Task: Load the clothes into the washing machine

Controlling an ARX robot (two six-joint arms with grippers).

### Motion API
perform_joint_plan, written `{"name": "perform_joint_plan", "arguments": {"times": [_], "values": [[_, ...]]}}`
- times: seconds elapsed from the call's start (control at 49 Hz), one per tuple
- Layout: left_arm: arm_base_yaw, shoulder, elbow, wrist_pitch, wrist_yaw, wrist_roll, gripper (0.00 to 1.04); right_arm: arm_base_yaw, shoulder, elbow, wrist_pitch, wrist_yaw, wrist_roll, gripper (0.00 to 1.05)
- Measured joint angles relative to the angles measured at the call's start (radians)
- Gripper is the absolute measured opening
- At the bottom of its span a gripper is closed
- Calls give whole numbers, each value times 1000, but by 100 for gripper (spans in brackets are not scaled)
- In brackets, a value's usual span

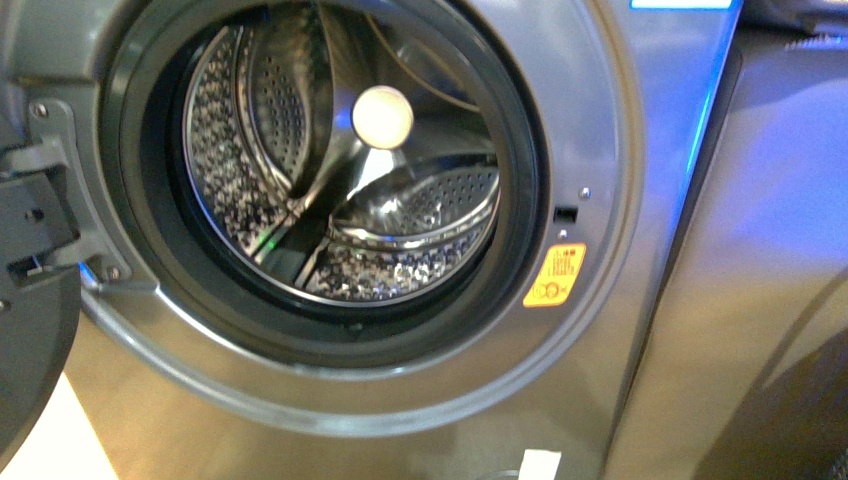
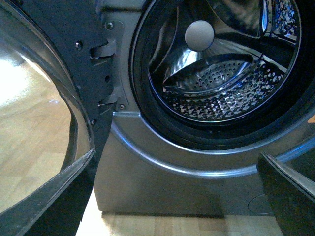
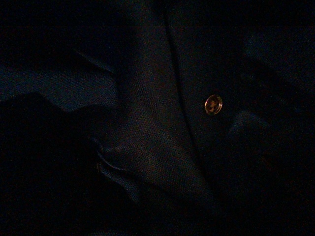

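The washing machine is silver-grey and fills the front view, its round black-rimmed porthole open onto the perforated steel drum; no cloth shows inside the drum. Neither arm shows in the front view. In the left wrist view my left gripper is open and empty, low before the washing machine, one finger near the door and the other finger under the porthole. The right wrist view is dark; only close folds of the dark navy clothes with a small button fill it. My right gripper is shut on them, its fingers hidden.
The machine's door stands swung open at the left on its hinge. A yellow warning sticker sits right of the porthole. A plain grey cabinet adjoins the machine on the right. Light wooden floor lies below.
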Motion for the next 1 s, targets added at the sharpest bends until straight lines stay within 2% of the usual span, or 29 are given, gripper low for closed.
{"name": "perform_joint_plan", "arguments": {"times": [0.551,1.0], "values": [[0,0,0,0,0,0,98,-19,128,76,25,5,-46,97],[0,0,0,0,0,0,98,-32,151,40,109,-3,-86,97]]}}
